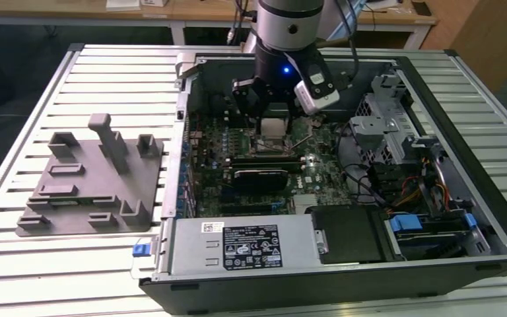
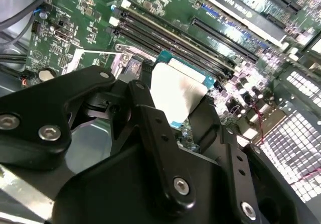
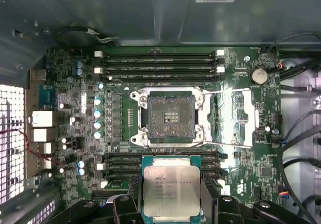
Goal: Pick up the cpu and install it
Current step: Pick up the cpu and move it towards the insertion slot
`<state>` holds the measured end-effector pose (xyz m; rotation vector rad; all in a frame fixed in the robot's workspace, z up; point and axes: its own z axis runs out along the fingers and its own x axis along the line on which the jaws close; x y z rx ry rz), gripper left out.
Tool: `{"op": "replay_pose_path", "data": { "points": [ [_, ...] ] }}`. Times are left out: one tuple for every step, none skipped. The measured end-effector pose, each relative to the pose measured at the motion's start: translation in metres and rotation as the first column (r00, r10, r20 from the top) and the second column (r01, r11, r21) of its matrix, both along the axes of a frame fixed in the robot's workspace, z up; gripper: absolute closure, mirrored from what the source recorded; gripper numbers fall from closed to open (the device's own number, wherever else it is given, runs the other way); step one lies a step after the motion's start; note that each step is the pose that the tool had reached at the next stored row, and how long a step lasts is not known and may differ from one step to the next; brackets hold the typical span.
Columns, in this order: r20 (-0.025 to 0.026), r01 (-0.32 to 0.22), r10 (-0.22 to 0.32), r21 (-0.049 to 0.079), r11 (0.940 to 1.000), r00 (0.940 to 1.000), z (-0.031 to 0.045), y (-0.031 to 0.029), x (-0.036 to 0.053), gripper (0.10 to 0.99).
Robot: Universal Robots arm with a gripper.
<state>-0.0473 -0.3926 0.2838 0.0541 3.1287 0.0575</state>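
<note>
Exterior view: my gripper (image 1: 272, 119) hangs inside the open computer case (image 1: 465, 218), which lies on the slatted table (image 1: 24, 264) along the edge at the exterior view's right. My fingers are clamped on the cpu (image 1: 274, 127), a pale square held over the motherboard (image 1: 236, 152) near the far wall of the case. The power supply (image 1: 236, 246) fills the near corner of the case. The grey fixture block (image 1: 90, 178) lies on the table near the edge at the exterior view's left, right beside the case.

Second wrist view: two black fingers (image 2: 150, 113) grip the cpu (image 2: 175, 91) by opposite edges, its silver-grey top facing the camera. The motherboard (image 2: 75, 28) lies beyond it, with its memory slots (image 2: 165, 35) running past the chip.

First wrist view: the cpu (image 3: 170, 190) sits between my fingers (image 3: 208, 196), with its metal lid and pale green border visible. The socket (image 3: 170, 116) is open, its contact field exposed, and the load plate (image 3: 235, 118) is folded out beside it. The cpu is apart from the socket and is not seated in it; it appears in front of a bank of memory slots (image 3: 120, 163). A second bank (image 3: 160, 66) lies on the socket's other side, and a coin cell (image 3: 258, 75) sits near the board's corner.
</note>
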Motion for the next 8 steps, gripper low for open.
{"op": "replay_pose_path", "data": {
  "points": [
    [0.0,0.0,0.0,0.0,1.0,1.0,-0.001,0.0013,0.0,0.545],
    [0.0001,0.0,0.0,0.0,1.0,1.0,-0.0021,0.0026,0.0,0.545],
    [0.0001,0.0,0.0,0.0,1.0,1.0,-0.0031,0.0038,0.0,0.545],
    [0.0001,0.0,0.0,0.0,1.0,1.0,-0.0041,0.005,0.0,0.545],
    [0.0001,0.0,0.0,0.0,1.0,1.0,-0.0049,0.006,0.0,0.545],
    [0.0001,0.0,0.0,0.0,1.0,1.0,-0.0058,0.007,0.0,0.545],
    [0.0,0.0,0.0,0.0,1.0,1.0,-0.0066,0.0079,0.0,0.545],
    [0.0,0.0,0.0,0.0,1.0,1.0,-0.0074,0.0088,0.0,0.545]
  ]
}}
